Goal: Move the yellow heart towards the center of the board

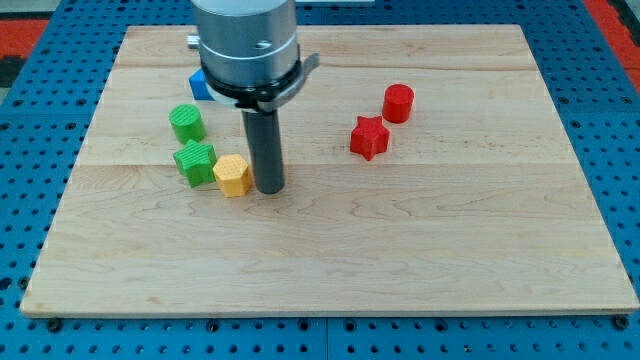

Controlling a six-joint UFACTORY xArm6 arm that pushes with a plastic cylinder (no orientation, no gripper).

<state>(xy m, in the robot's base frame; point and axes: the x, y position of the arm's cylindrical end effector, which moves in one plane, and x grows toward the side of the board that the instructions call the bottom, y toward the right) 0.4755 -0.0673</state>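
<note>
A yellow block (232, 175), a hexagon and not the yellow heart, lies on the wooden board (400, 250) left of the middle. My tip (270, 187) stands just to its right, very close or touching; I cannot tell which. A green star (194, 161) touches the yellow block on its left. A green cylinder (187, 122) stands just above the star.
A blue block (199, 85) is partly hidden behind the arm's grey body (247, 45) at the view's top. A red star (369, 137) and a red cylinder (398, 102) sit right of the middle.
</note>
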